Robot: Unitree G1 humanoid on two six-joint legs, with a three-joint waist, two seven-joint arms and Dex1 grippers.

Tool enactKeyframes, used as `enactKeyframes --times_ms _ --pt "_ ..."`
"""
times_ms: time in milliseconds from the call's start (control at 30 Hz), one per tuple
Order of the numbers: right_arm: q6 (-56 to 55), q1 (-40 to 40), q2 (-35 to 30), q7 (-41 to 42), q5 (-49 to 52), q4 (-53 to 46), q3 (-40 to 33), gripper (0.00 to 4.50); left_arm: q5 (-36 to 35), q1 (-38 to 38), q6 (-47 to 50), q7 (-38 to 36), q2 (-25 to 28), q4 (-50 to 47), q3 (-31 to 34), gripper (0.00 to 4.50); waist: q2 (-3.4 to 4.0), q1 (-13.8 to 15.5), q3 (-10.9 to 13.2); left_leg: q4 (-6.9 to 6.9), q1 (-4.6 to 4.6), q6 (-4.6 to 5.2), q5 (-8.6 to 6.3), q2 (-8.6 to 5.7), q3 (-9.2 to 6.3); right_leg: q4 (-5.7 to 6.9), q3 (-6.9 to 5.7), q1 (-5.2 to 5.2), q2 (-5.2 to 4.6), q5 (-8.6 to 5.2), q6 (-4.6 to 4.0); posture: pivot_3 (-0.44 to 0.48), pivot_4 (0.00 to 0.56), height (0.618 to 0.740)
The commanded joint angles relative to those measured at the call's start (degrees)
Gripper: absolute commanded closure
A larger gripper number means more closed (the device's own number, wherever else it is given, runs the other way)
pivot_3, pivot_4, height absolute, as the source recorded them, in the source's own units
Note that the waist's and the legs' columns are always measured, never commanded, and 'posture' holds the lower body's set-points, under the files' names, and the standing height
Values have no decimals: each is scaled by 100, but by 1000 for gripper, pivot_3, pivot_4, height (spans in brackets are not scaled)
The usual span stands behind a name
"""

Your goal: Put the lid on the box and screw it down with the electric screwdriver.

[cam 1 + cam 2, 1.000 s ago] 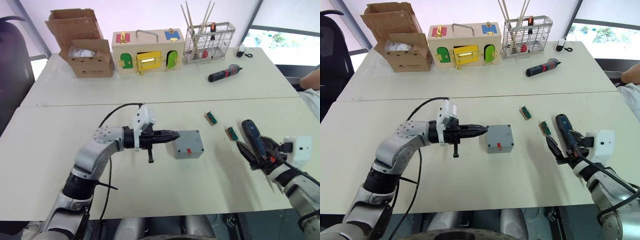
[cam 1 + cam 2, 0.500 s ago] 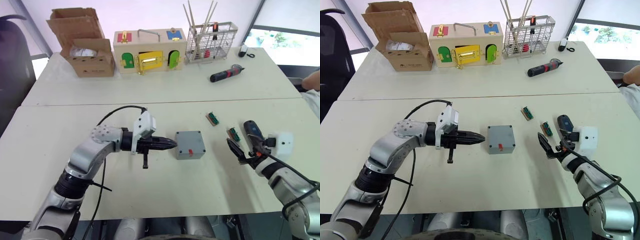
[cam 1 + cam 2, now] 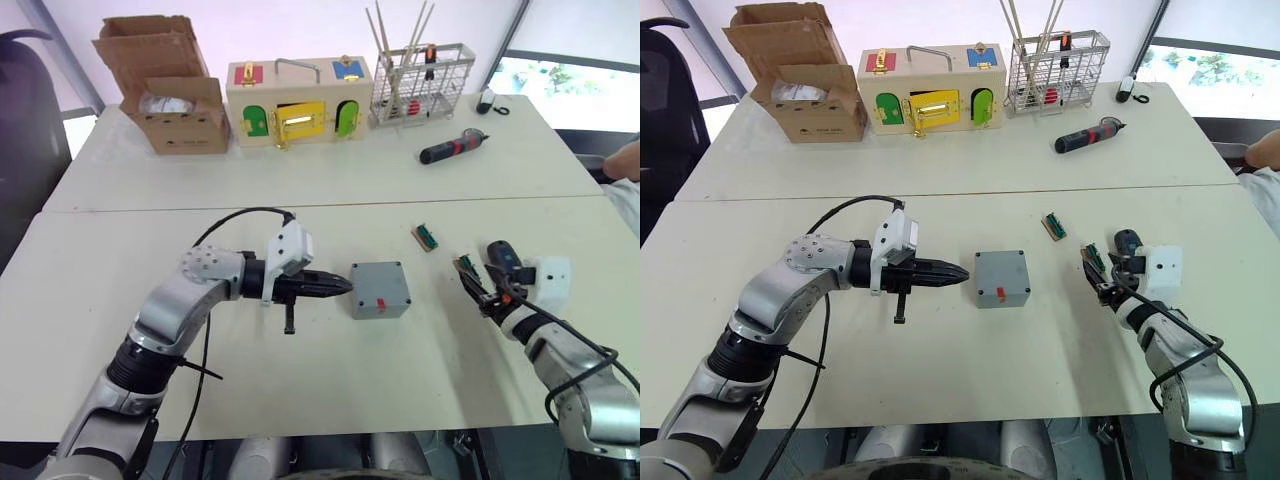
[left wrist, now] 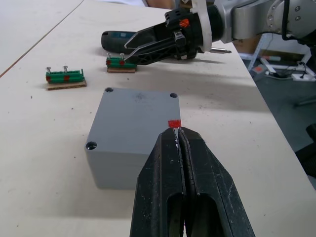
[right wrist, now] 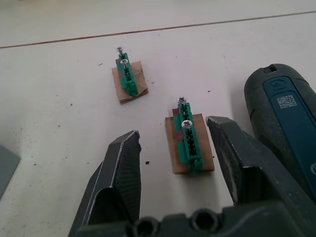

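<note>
Two grippers: both low over the white table (image 3: pixel 120 300)
Left gripper (image 3: pixel 345 285): fingers pressed together, nothing in them, tips just beside the box, level with its red mark
Box (image 3: pixel 379 289): grey, lid (image 4: pixel 140 111) already on top, screw holes showing at the corners
Right gripper (image 5: pixel 173 148): jaws spread wide around the nearer green screw holder (image 5: pixel 189 143), not touching it
Electric screwdriver (image 5: pixel 284 113): lying on the table, right beside that gripper's outer finger
Other green holder (image 5: pixel 127 79): a bit further off, toward the box

Both head views look down over the table (image 3: pixel 90 300); each wrist view sits close along its gripper.
</note>
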Motion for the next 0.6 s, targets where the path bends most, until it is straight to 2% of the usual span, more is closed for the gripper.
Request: enactKeyframes --times_ms 33,400,433,500,567,600 --pt "-151 -169 -54 -31 -133 51 -6 2078 -14 -36 -100 61 15 -105 77 4500 0 -5 0 0 0 0 0 0 1 0 0 0 0 0 0 0 150 737" --pt "-145 -453 -241 95 -375 488 82 2078 307 -143 -374 165 -51 82 -107 4500 0 2 0 0 0 0 0 0 1 0 0 0 0 0 0 0 150 737" --pt "-152 -463 -239 104 -389 498 89 2644 312 -154 -378 170 -51 89 -107 4500 0 0 0 0 0 0 0 0 1 0 0 0 0 0 0 0 150 737" --pt "-152 -484 -219 109 -413 505 103 3303 328 -177 -390 192 -51 117 -99 4500 0 -3 0 0 0 0 0 -1 1 0 0 0 0 0 0 0 150 737" --pt "-128 -492 -187 112 -423 506 112 4298 343 -195 -399 217 -50 150 -92 4500 0 -5 0 0 0 0 0 -1 1 0 0 0 0 0 0 0 150 737" --pt "-128 -486 -174 109 -431 507 117 4445 348 -198 -408 222 -49 164 -89 4500 0 -6 0 0 0 0 0 -1 1 0 0 0 0 0 0 0 150 737"
